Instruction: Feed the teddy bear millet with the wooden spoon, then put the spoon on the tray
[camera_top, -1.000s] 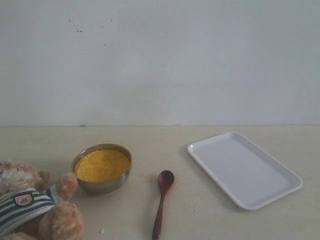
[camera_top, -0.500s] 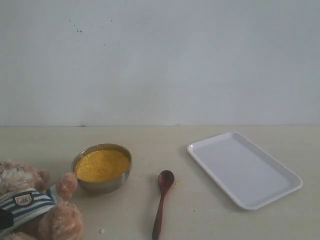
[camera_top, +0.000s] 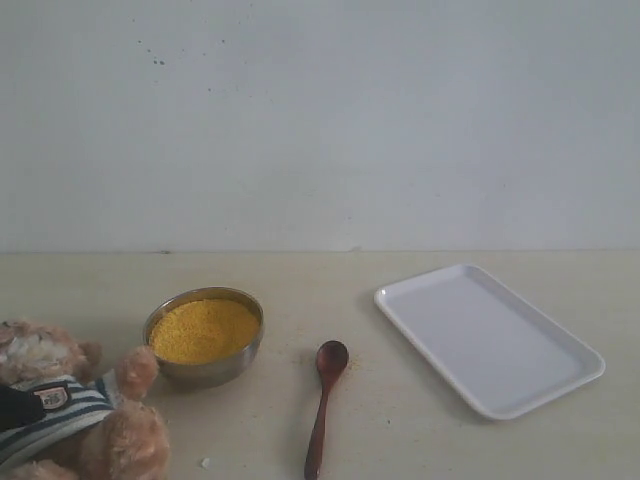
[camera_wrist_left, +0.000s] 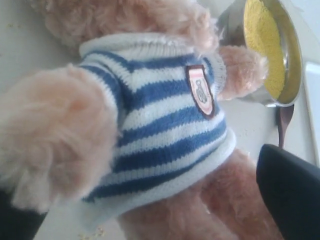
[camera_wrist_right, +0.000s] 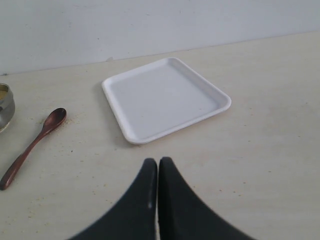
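The teddy bear (camera_top: 70, 415) lies at the table's front left in its striped shirt. The dark fingertip (camera_top: 14, 408) of my left gripper rests over its shirt. In the left wrist view the left gripper (camera_wrist_left: 150, 210) stands open, with its fingers (camera_wrist_left: 292, 195) wide apart on either side of the teddy bear (camera_wrist_left: 165, 115). Millet (camera_top: 204, 330) fills the steel bowl (camera_top: 205, 370). The wooden spoon (camera_top: 325, 400) lies on the table between the bowl and the white tray (camera_top: 487, 335). My right gripper (camera_wrist_right: 158, 162) hovers shut and empty in front of the tray (camera_wrist_right: 165, 97). The spoon (camera_wrist_right: 32, 145) lies off to its side.
A pale wall closes off the back of the table. Loose grains speckle the tabletop around the spoon (camera_wrist_right: 70, 120). The bowl's rim (camera_wrist_right: 4, 107) shows at the edge of the right wrist view.
My left gripper has opened wide. Its dark fingertip has come in from the left edge onto the bear's shirt. The spoon, bowl and tray have not moved.
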